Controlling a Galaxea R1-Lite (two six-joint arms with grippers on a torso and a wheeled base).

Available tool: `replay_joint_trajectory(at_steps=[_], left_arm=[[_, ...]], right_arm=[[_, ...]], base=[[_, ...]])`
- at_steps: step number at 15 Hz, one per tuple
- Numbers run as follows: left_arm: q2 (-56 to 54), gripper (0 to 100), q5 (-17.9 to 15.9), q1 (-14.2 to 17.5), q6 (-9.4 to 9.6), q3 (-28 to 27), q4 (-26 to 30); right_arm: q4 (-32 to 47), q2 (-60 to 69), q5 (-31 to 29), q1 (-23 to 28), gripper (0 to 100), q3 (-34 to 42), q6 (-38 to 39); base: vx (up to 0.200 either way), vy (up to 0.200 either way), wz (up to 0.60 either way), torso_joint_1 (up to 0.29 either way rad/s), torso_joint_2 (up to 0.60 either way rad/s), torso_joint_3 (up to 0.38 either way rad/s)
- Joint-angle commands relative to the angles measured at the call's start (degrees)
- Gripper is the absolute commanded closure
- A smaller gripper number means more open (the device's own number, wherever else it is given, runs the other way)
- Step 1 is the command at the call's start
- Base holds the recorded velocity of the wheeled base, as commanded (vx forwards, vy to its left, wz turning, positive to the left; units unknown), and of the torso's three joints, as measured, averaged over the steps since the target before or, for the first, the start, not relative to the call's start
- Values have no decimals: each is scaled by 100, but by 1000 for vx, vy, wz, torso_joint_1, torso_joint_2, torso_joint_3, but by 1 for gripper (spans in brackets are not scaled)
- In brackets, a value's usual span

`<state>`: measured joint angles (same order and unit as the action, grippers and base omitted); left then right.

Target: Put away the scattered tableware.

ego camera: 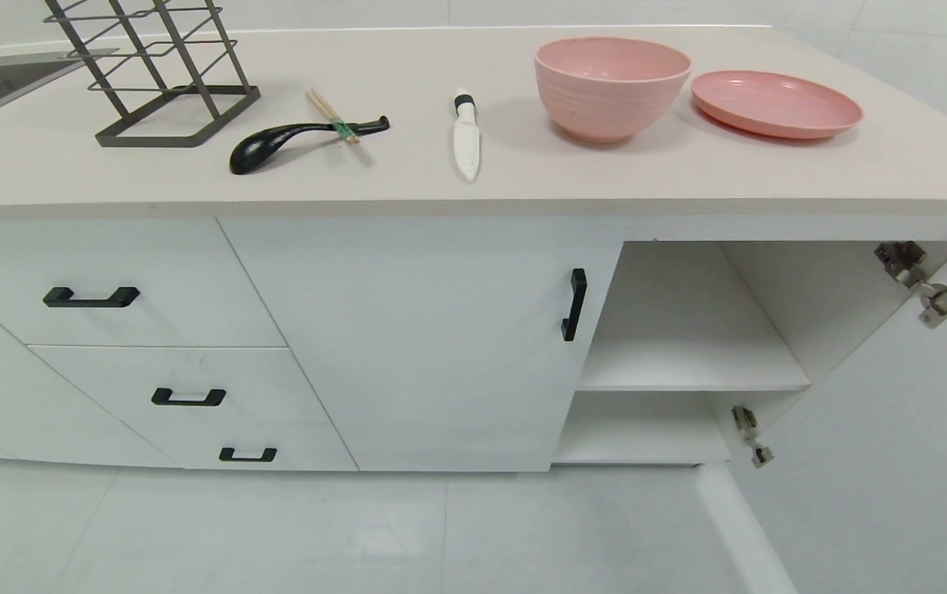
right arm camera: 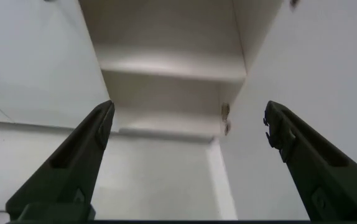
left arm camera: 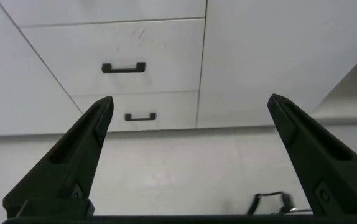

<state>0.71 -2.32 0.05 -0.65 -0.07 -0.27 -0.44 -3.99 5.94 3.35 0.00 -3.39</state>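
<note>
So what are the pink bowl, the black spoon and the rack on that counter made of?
The pink bowl looks like matte plastic or melamine: even, dull colour, with moulded ridges round its side. The black spoon seems to be glossy plastic or lacquer, since light glints off it. The rack looks like thin metal bars with a dark matte coating.

count: pink bowl [ego camera: 612, 87] x1 | pink plate [ego camera: 775, 103] x1 | white knife [ego camera: 466, 140] x1 | black spoon [ego camera: 275, 142] x1 | chopsticks [ego camera: 332, 116] 1 pair | wire rack [ego camera: 162, 74] x1 | drawers [ego camera: 110, 280] x3 | cabinet doors [ego camera: 440, 330] x2 | shelves [ego camera: 688, 330] x2

Countertop [ego camera: 407, 186] — rack [ego camera: 152, 142], ladle [ego camera: 263, 148], chopsticks [ego camera: 332, 115], knife [ego camera: 466, 140], bowl [ego camera: 610, 91], plate [ego camera: 775, 103]
</note>
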Motion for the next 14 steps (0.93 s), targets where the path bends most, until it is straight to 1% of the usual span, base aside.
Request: replay_joint_trajectory(at_steps=[1, 2, 7, 8, 9, 14], left_arm=[[-71, 0, 12, 4, -138, 7, 0], [-71, 0, -14, 13, 47, 7, 9], [-71, 0, 12, 13, 73, 7, 9], [-71, 0, 12, 13, 56, 7, 9], [-71, 0, 3, 13, 82, 7, 18], [-71, 0, -32, 4, 38, 7, 18]], right_arm=[[9, -14, -31, -1, 0, 0, 75], [44, -23, -233, -1, 0, 0, 313], [44, -23, -242, -1, 0, 0, 339], [44, -23, -242, -1, 0, 0, 339], [44, -23, -242, -1, 0, 0, 339], [44, -23, -242, -1, 0, 0, 339]], base=[[0, 0, 0, 0, 0, 0], [0, 0, 0, 0, 0, 0], [0, 0, 0, 0, 0, 0], [0, -200, 0, 2, 2, 7], [0, 0, 0, 0, 0, 0], [0, 0, 0, 0, 0, 0]])
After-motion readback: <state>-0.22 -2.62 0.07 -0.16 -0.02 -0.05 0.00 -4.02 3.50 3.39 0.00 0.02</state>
